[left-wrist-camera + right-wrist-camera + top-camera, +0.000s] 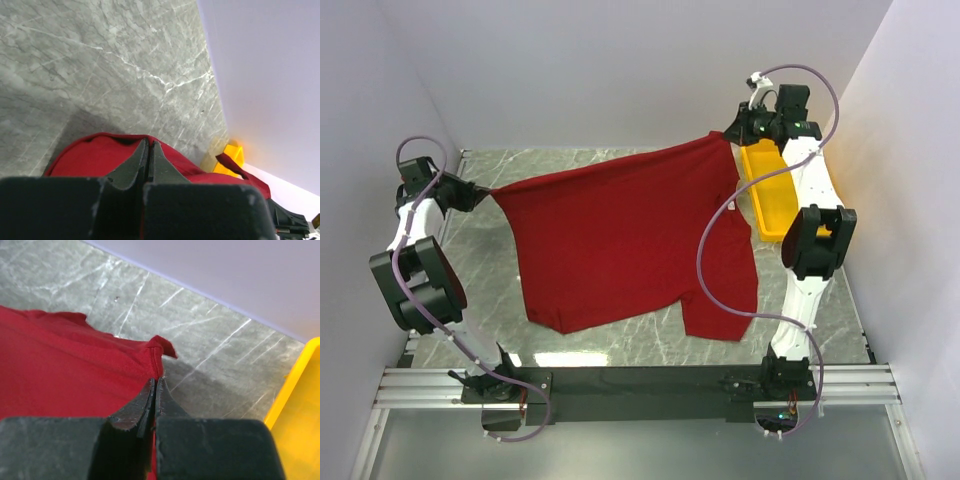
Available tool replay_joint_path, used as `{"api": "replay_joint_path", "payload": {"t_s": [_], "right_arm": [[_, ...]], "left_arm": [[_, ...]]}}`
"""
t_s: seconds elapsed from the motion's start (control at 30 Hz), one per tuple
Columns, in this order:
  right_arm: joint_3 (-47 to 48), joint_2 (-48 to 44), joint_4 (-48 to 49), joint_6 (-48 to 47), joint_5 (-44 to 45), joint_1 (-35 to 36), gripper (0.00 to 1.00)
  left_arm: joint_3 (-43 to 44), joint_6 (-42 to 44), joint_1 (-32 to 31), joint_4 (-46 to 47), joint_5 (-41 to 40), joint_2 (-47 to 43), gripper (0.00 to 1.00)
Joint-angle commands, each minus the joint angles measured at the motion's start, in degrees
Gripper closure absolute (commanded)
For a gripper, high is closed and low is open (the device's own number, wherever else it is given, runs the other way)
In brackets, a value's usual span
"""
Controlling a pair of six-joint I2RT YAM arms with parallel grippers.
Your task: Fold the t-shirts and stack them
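The shirt point(620, 240) hangs stretched between the two arms. Its far edge is taut in the air and its lower part, with a sleeve, lies on the counter point(620, 345) beside the tray point(775, 200).

The right gripper point(730, 135) sits just beside the tray's far end, pressed together on a corner of the shirt at the sleeve. The left gripper point(480, 193) is well apart from the tray, across the counter, and pinches the opposite corner.

The weak point looks like the right gripper's hold. Its wrist view shows the fingers point(150, 405) biting only the edge of the sleeve, so a harder pull away from the tray could slip the cloth free and collapse that side.

The shirt's edge runs just beside the tray's rim. A sweep toward the tray could catch cloth on the rim or nudge the tray.

If one arm lowers before the other, the shirt would likely land skewed and creased, which would spoil the fold.

The right arm's cable point(705, 250) loops across the shirt in the top view. Whether it touches the cloth cannot be told, but it might snag.
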Motion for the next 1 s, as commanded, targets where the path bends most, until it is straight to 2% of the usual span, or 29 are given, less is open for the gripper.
{"api": "replay_joint_path", "payload": {"t_s": [0.0, 0.2, 0.33, 0.5, 0.73, 0.97], "right_arm": [[0.2, -4.9, 4.9, 1.3, -0.5, -1.6, 1.0], [1.2, -7.7, 7.8, 4.8, -4.3, -2.9, 1.0], [4.0, -9.9, 11.2, 8.7, -6.9, -4.4, 1.0], [4.4, -15.6, 18.7, 18.8, -11.0, -6.4, 1.0], [9.4, -22.8, 29.4, 30.9, -15.3, -10.3, 1.0], [15.8, -27.7, 37.5, 42.4, -16.3, -14.2, 1.0]], "left_arm": [[1.1, -0.6, 0.9, 2.3, 1.3, -3.4, 0.99], [1.6, -3.0, 2.3, 6.1, 5.2, -6.6, 0.99], [5.3, -7.2, 3.0, 9.5, 6.8, -9.8, 1.0], [10.2, -10.6, 3.3, 12.2, 6.5, -15.2, 0.99], [17.1, -16.2, 3.3, 15.2, 0.2, -25.5, 1.0], [27.7, -13.2, 3.3, 10.8, -7.4, -30.7, 1.0]]}}
